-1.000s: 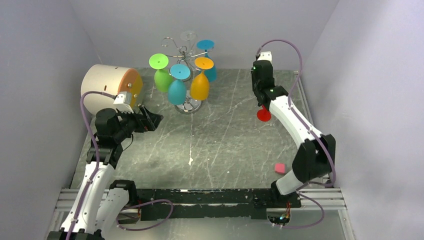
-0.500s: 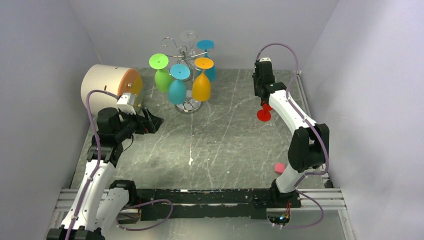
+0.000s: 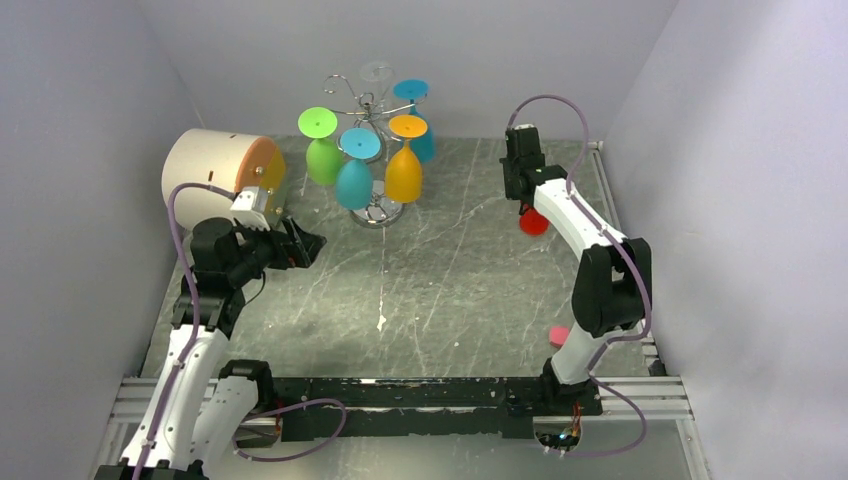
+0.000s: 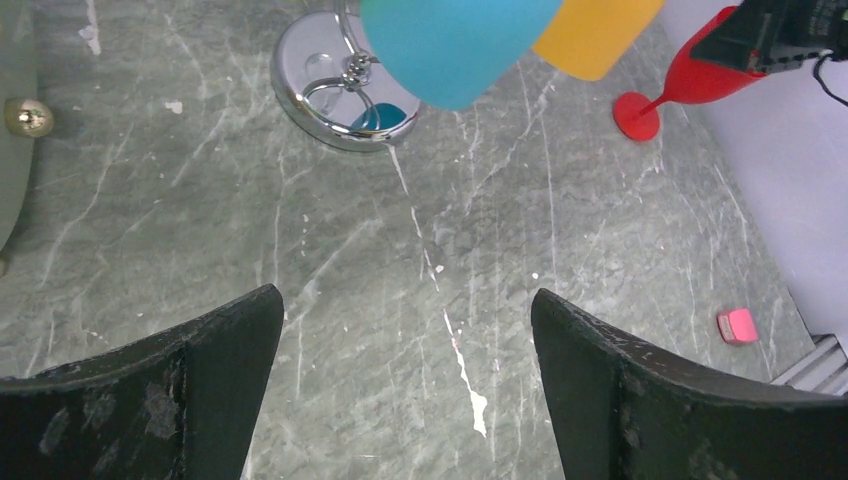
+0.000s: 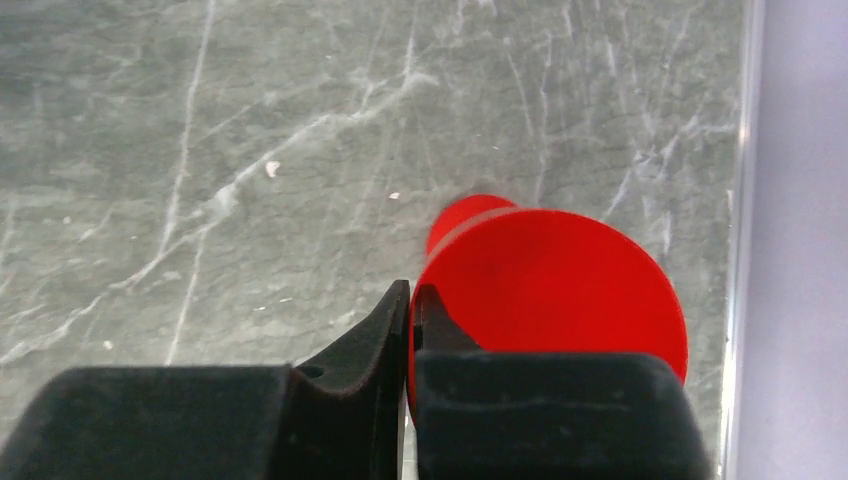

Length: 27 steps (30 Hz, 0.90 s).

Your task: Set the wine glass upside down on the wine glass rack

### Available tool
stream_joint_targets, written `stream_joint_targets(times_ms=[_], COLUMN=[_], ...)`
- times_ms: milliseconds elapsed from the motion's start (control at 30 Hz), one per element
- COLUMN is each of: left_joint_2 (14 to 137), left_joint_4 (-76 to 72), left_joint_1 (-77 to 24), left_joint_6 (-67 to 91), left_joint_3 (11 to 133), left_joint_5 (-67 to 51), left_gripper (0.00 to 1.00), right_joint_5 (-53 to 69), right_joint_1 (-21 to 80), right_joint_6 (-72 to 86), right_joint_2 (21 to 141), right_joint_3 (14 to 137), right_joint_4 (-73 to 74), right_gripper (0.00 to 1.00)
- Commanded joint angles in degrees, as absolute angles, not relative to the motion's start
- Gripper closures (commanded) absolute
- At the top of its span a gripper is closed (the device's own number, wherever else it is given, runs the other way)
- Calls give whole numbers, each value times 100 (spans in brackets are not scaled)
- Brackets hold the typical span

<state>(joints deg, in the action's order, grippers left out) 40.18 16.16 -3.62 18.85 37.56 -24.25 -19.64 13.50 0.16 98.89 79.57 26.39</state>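
The red wine glass (image 3: 533,222) is at the right back of the table, tilted, with its foot (image 4: 637,115) low by the tabletop. My right gripper (image 3: 521,196) is shut on the rim of its bowl (image 5: 560,290); the jaws pinch the wall. The wine glass rack (image 3: 372,100) stands at the back centre on its chrome base (image 4: 340,90), well left of the red glass. My left gripper (image 3: 303,241) is open and empty above bare table (image 4: 405,300), in front of the rack.
Green (image 3: 322,150), blue (image 3: 354,175), orange (image 3: 401,165) and teal (image 3: 418,120) glasses hang upside down on the rack. A cream cylinder with an orange end (image 3: 215,175) lies at back left. A small pink block (image 3: 558,335) lies near the right arm.
The right arm has lowered its gripper, and the red glass in its jaws has shifted slightly up and right. The left arm has barely moved.
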Motion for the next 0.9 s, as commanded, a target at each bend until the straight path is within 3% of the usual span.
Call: stream_joint_targets(times_ms=[0, 667, 867], left_joint_2=[4059, 3485, 2791], left_joint_4=[1522, 1187, 376], left_joint_1=[-352, -349, -351], left_joint_6=[1991, 1674, 1370], left_joint_3=[3768, 3732, 3518], left_joint_5=[-2015, -2290, -2437], left_gripper=[3, 6, 7], right_joint_5=[-1417, -1432, -640], right_joint_1=[1435, 2301, 2466], right_joint_6=[180, 482, 846], right_joint_2=[9396, 8194, 7583], right_joint_3=[7770, 7604, 7758], right_joint_4=[2596, 2574, 3120], right_gripper=[98, 100, 100])
